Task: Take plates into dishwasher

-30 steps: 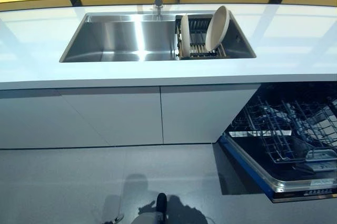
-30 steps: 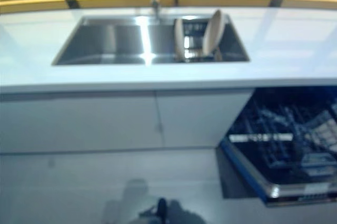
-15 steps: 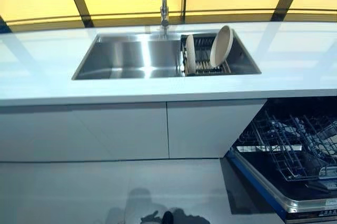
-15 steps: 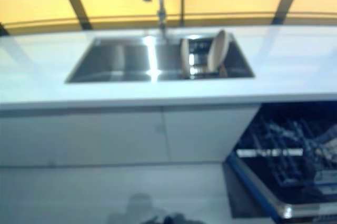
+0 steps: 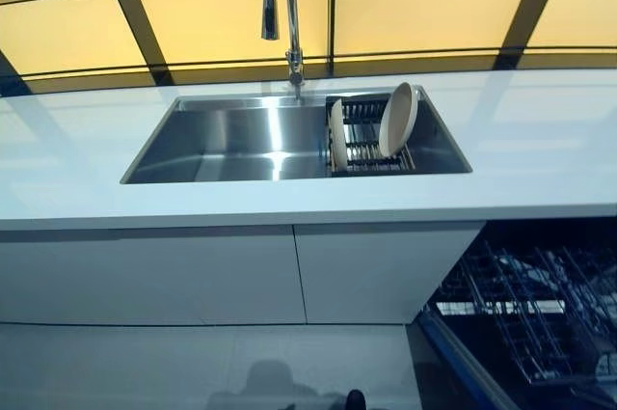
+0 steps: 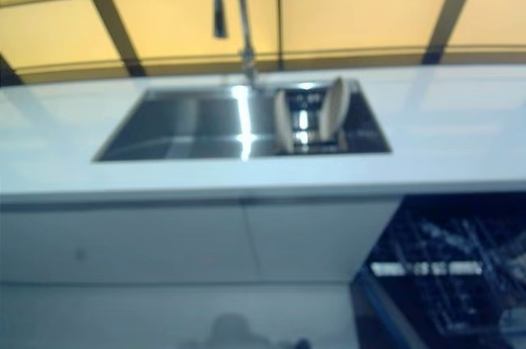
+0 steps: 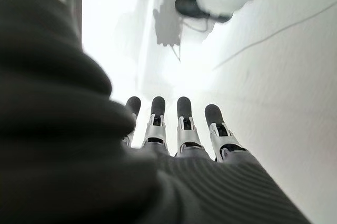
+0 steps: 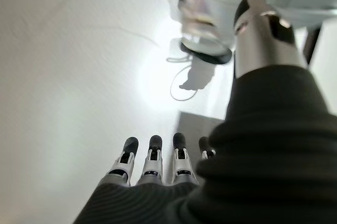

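Observation:
Two cream plates stand on edge in a dark dish rack (image 5: 366, 145) at the right end of the steel sink (image 5: 231, 140): a large plate (image 5: 397, 120) leaning at the right and a smaller plate (image 5: 337, 134) at the left. The open dishwasher's lower rack (image 5: 525, 318) shows at the bottom right, below the counter. Neither hand appears in the eye views. My left hand (image 7: 179, 129) hangs over the floor with straight fingers, holding nothing. My right hand (image 8: 152, 163) does the same.
A tall faucet (image 5: 284, 19) rises behind the sink. The white counter (image 5: 540, 159) runs across the view, with white cabinet doors (image 5: 222, 275) beneath it. Yellow panels with dark frames (image 5: 434, 5) form the back wall.
The camera has tilted up: the sink, counter and dishwasher have slid down the picture and more of the back wall shows. The plates have not moved.

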### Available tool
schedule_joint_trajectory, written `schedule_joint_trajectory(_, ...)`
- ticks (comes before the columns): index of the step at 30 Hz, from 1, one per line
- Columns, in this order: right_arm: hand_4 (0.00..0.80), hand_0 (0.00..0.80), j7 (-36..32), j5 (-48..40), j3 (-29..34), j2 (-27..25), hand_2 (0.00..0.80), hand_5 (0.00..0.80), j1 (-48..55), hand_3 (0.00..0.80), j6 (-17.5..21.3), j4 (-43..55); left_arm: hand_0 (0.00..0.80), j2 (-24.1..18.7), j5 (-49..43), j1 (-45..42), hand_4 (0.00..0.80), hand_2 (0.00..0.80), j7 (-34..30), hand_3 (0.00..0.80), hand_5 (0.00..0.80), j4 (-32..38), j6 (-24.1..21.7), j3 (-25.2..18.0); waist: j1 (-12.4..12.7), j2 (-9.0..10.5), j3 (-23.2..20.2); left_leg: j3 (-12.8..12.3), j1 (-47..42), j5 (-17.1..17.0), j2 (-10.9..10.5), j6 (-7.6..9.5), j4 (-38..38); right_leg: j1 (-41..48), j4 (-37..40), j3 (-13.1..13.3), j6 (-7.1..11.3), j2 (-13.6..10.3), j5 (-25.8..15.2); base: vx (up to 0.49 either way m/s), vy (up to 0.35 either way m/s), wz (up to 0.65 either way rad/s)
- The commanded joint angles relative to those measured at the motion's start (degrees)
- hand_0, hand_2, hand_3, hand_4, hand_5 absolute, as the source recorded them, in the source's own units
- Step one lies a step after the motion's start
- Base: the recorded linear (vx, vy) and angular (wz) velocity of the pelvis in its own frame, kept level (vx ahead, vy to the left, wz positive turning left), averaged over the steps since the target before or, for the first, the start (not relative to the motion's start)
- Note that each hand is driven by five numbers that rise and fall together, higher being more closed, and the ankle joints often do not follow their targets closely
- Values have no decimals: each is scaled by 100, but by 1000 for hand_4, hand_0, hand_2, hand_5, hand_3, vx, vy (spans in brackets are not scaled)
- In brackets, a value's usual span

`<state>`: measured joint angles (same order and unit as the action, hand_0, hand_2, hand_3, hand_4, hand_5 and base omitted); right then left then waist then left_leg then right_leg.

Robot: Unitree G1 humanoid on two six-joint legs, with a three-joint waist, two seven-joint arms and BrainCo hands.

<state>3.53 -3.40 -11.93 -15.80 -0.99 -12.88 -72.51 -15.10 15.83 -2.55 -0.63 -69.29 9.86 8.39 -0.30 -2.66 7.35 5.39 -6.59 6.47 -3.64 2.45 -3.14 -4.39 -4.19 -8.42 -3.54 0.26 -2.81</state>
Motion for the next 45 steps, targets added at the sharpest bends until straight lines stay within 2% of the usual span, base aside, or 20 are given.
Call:
schedule_joint_trajectory(1,0,0,-55,157,-119,-160,0,0,-218,0,68,-142,0,-53,-310,224,0,0,-14,0,0,-185,-166,61,146,59,-25,-247,109,166,-167,332,-42,316,424,290,623,-137,124,122,-10,6)
schedule_joint_trajectory(6,0,0,-140,410,-351,-189,0,0,-368,0,608,96,0,-139,-364,195,0,0,-4,0,0,-56,-80,146,232,81,16,-245,113,136,-151,341,83,288,361,191,690,-207,172,80,10,9)
schedule_joint_trajectory(8,0,0,-593,818,-534,-356,0,0,-503,0,923,816,0,-233,-427,140,0,0,-1,0,0,140,65,152,279,127,53,-266,120,150,-132,356,72,260,295,161,731,-241,181,52,-5,9)
schedule_joint_trajectory(13,0,0,-2756,1089,-764,-1662,0,0,-451,0,923,4148,0,-748,-608,-206,0,0,-154,0,0,854,347,-78,298,351,111,-414,254,187,-67,375,-1,139,212,170,807,-272,164,4,-30,-1)
schedule_joint_trajectory(14,0,0,-3575,527,-650,-2385,0,0,-404,0,1038,5076,0,-935,-596,-244,0,0,-223,0,0,908,348,-148,275,436,124,-481,267,180,-45,378,12,119,212,169,848,-275,123,24,-40,6)
schedule_joint_trajectory(16,0,0,-4561,-409,-321,-3011,0,0,-480,0,912,6122,0,-1067,-567,-248,0,0,-264,0,0,844,272,-184,240,503,138,-554,247,171,-24,383,43,102,173,187,872,-271,117,37,-13,3)
schedule_joint_trajectory(18,0,0,-5126,-1209,-91,-3250,0,0,-551,0,669,6744,0,-1106,-563,-239,0,0,-280,0,0,767,203,-206,226,534,133,-588,247,165,-17,383,51,82,135,205,884,-268,126,21,5,-1)
schedule_joint_trajectory(20,0,0,-5444,-2895,371,-3277,0,0,-973,0,197,7415,0,-1124,-637,-176,0,0,-321,0,0,684,172,-291,204,582,120,-656,229,193,-2,370,15,39,4,222,906,-277,173,61,11,-7)
schedule_joint_trajectory(24,0,0,-4600,-4374,931,-2797,0,0,-1819,0,152,7107,0,-999,-887,-168,0,0,-307,0,0,676,100,-338,263,585,79,-666,163,293,23,381,-44,100,-138,174,924,-290,301,86,-12,-10)
schedule_joint_trajectory(26,0,0,-3827,-4761,1263,-2647,0,0,-2192,0,370,6820,0,-951,-942,-165,0,0,-259,0,0,727,106,-314,302,564,32,-652,112,342,29,401,-42,179,-174,144,908,-280,388,112,-30,-1)
schedule_joint_trajectory(32,0,0,-1820,-5369,1838,-3137,0,0,-3268,0,708,5877,0,-961,-737,11,0,0,-144,0,0,687,262,-220,346,556,-39,-716,66,635,67,382,-410,425,-246,99,758,-246,677,124,-46,2)
schedule_joint_trajectory(33,0,0,-1113,-5582,1777,-3445,0,0,-3743,0,648,5557,0,-956,-610,59,0,0,-99,0,0,582,313,-190,356,607,-53,-836,133,831,135,271,-966,573,-207,93,614,-234,760,209,-106,-1)
schedule_joint_trajectory(34,0,0,-757,-5593,1663,-3656,0,0,-4114,0,653,5271,0,-928,-538,82,0,0,-66,0,0,522,340,-137,430,693,4,-927,491,728,170,164,-2013,766,-109,80,480,-248,770,144,-118,1)
schedule_joint_trajectory(35,0,0,-440,-5695,1479,-3832,0,0,-4381,0,625,5124,0,-884,-494,72,0,0,-56,0,0,488,309,-113,501,686,99,-904,1052,412,215,73,-3142,855,-74,38,342,-197,767,31,-86,1)
schedule_joint_trajectory(37,0,0,164,-5324,1168,-4079,0,0,-4785,0,811,4815,0,-762,-428,32,0,0,-16,0,0,543,295,-146,595,562,237,-648,1938,17,201,-115,-4098,911,-144,-29,133,-34,792,-2,27,-16)
schedule_joint_trajectory(39,0,0,608,-5139,1032,-4184,0,0,-5020,0,740,4754,0,-715,-335,47,0,0,14,0,0,553,334,-124,584,544,276,-582,1996,-140,216,-231,-3458,981,-173,-78,129,-59,831,102,118,-13)
schedule_joint_trajectory(40,0,0,1130,-4915,899,-4196,0,0,-5228,0,643,4660,0,-713,-284,88,0,0,-5,0,0,494,306,-37,556,613,274,-626,1623,-145,199,-246,-2066,1090,-119,-174,241,-206,825,187,186,17)
schedule_joint_trajectory(41,0,0,1496,-4807,753,-4275,0,0,-5437,0,634,4472,0,-710,-353,119,0,0,-37,0,0,444,189,34,552,609,277,-671,1400,-571,128,-339,-588,1257,-81,-291,321,-234,848,224,208,27)
schedule_joint_trajectory(42,0,0,1684,-4682,672,-4334,0,0,-5546,0,628,4369,0,-707,-397,133,0,0,-50,0,0,434,130,54,555,612,300,-617,1382,-753,103,-337,-374,1350,-111,-302,307,-230,925,160,142,26)
schedule_joint_trajectory(45,0,0,1819,-5001,587,-4409,0,0,-5720,0,595,4305,0,-721,-188,223,0,0,8,0,0,439,190,201,507,639,145,-497,1127,-474,-9,-157,-209,1427,-173,-217,369,-321,1109,273,197,17)
